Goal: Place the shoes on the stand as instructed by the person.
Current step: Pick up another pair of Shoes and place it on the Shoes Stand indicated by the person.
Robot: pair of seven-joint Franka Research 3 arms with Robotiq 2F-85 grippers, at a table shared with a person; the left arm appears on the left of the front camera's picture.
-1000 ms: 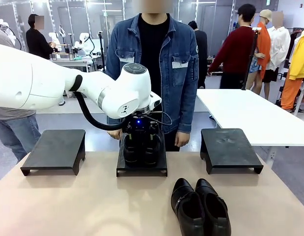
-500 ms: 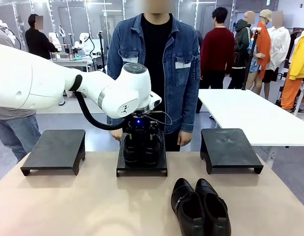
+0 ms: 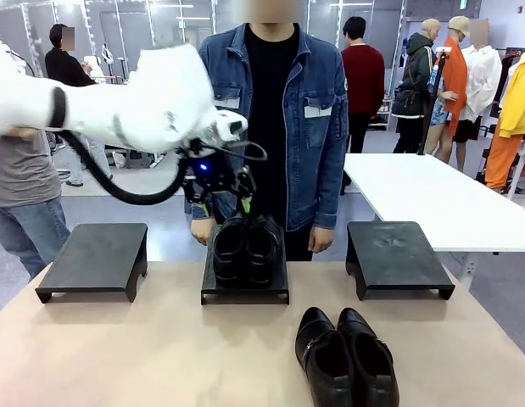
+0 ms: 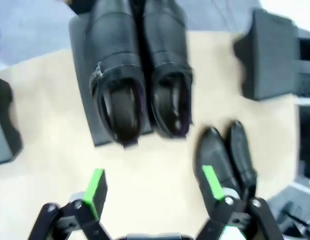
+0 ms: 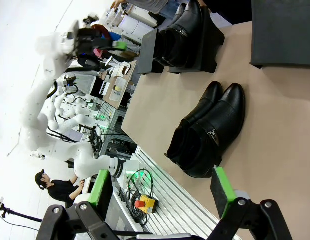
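One pair of glossy black shoes (image 3: 245, 248) stands on the middle black stand (image 3: 245, 291), toes toward the person (image 3: 270, 110) in the denim jacket. My left gripper (image 3: 224, 203) hovers just above that pair, open and holding nothing. From the left wrist view, the open left gripper (image 4: 153, 187) looks down on this pair (image 4: 139, 75). The second pair (image 3: 345, 356) lies on the table near the front, right of centre. My right gripper (image 5: 160, 187) is open, well back from that second pair (image 5: 207, 132).
Bare black stands sit at the left (image 3: 97, 259) and right (image 3: 398, 254) of the table's far edge. The person's hands hang close behind the middle stand. A white table (image 3: 432, 191) stands off to the right. Other people walk in the background.
My left gripper has let go of the pair on the middle stand and risen above it; the arm swung up and left. The shoes stay on the stand.
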